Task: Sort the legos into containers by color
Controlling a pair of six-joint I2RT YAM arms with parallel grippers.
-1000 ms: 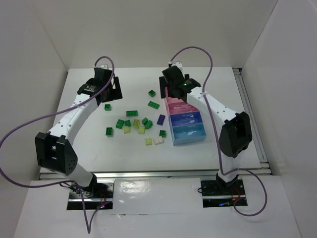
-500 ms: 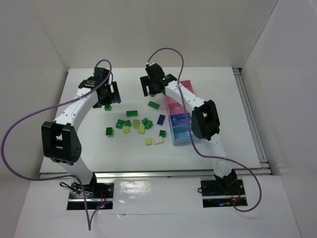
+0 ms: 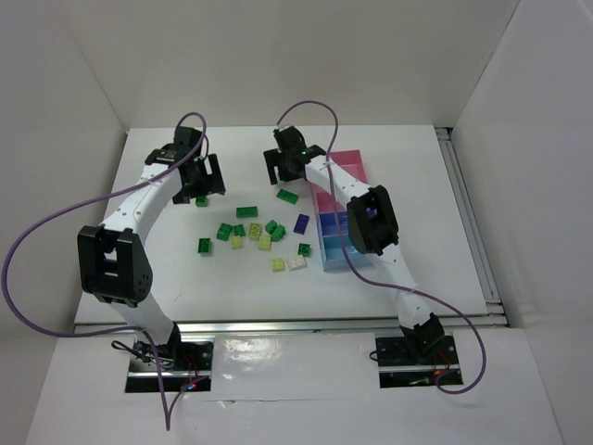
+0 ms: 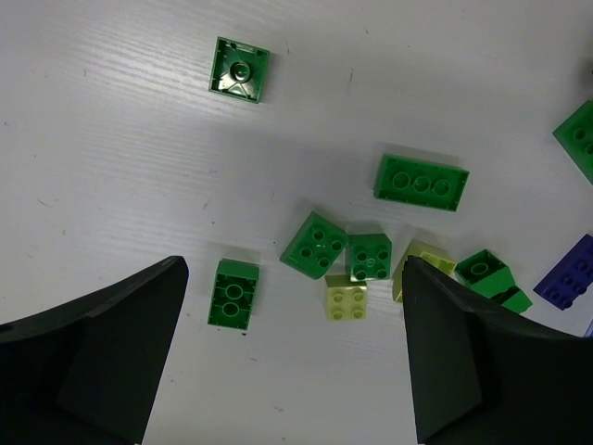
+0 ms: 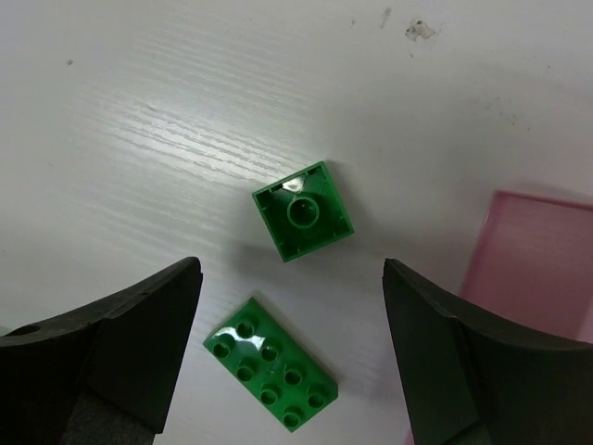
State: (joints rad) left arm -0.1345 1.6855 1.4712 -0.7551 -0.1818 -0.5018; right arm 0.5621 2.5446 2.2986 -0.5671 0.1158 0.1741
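Right gripper [image 5: 289, 271] newly over green brick [image 5: 304, 222], jaws apart, empty

My right gripper [image 5: 289, 297] hangs over two bricks on the desk [image 5: 139, 111], the far brick [image 5: 304, 222] just ahead of the near brick [image 5: 271, 363]. The containers [image 5: 542, 250] lie to its right. Under my left gripper [image 4: 295, 278] sits a cluster of bricks [image 4: 315, 246], with a lone brick [image 4: 240, 70] well ahead.

This is a robotics lab test cell. A white tabletop [image 3: 185, 278] is boxed in by plain white panels [image 3: 306, 56] behind it and on both its sides. Along the tabletop's near edge runs an aluminium rail [image 3: 278, 324]; there a left arm [image 3: 148, 190] and a right arm [image 3: 375, 218] stand bolted on metal plates [image 3: 199, 355], trailing purple cables [image 3: 310, 103].
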